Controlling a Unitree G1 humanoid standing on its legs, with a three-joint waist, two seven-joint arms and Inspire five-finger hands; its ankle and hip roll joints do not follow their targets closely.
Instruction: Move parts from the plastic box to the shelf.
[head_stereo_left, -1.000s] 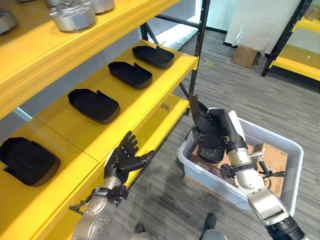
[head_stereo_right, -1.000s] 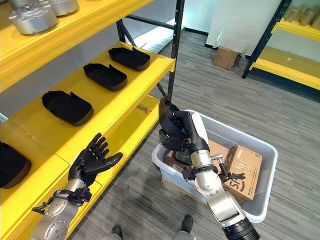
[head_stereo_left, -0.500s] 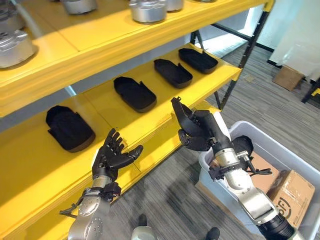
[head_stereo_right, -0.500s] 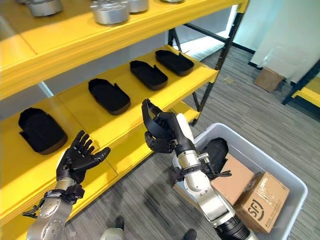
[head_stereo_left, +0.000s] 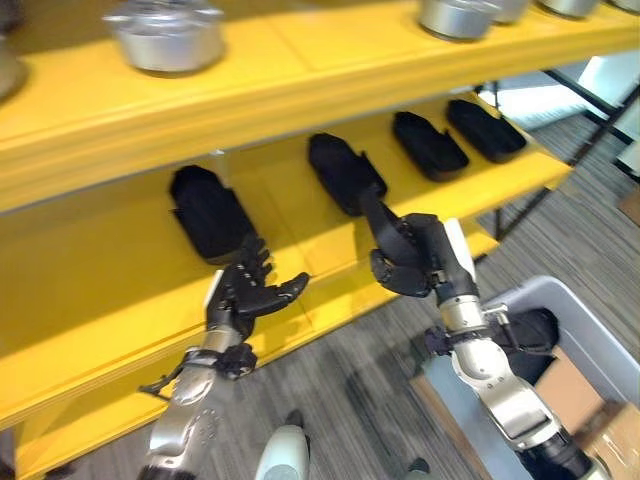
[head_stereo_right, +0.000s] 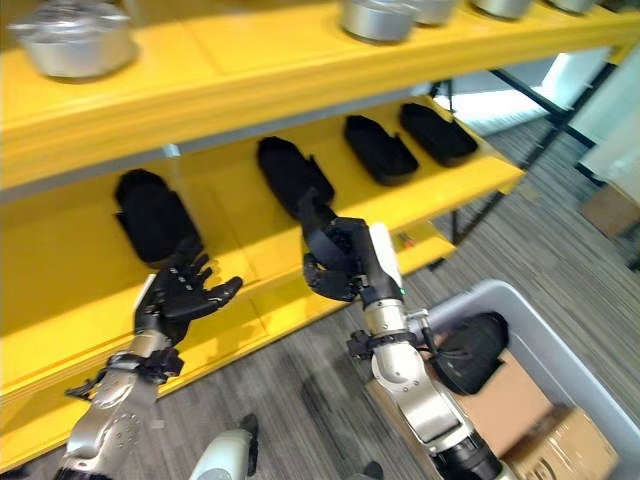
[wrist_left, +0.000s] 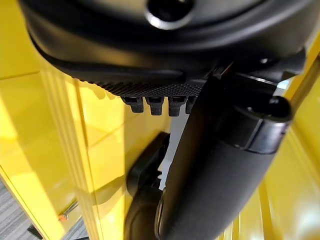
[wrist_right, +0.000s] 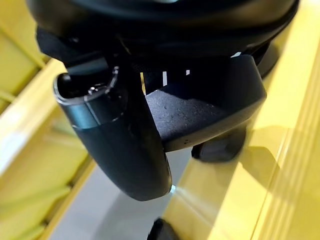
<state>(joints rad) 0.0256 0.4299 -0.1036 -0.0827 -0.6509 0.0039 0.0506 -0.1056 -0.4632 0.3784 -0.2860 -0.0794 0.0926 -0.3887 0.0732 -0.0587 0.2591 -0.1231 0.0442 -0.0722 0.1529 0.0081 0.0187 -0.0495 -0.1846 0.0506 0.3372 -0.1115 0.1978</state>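
Right hand (head_stereo_left: 415, 262) grips a black part (head_stereo_left: 382, 228) (a shallow moulded shell, elongated). Fingers and thumb are curled round its lower end; the free end sticks up and away from the robot, toward the middle shelf (head_stereo_left: 120, 270). The long axis runs roughly from the palm up to the shelf, tilted a little to the robot's left. In the right wrist view the part (wrist_right: 210, 107) sits clamped between thumb (wrist_right: 120, 140) and fingers, its outer side facing the camera.

The held part is above the front edge of the middle shelf, just in front of the second of four matching black shells (head_stereo_left: 345, 172) lying there. Whether they touch cannot be told. The four lie in a row, each with its long axis pointing front to back.

Left hand (head_stereo_left: 245, 295) is raised near the shelf's front edge, palm facing inward, fingers spread and relaxed, holding nothing.

Plastic box (head_stereo_left: 590, 330) stands on the floor to the robot's right, with another black part (head_stereo_right: 470, 350) and cardboard cartons (head_stereo_right: 560, 450) inside.

Round metal parts (head_stereo_left: 165, 40) stand on the top shelf.
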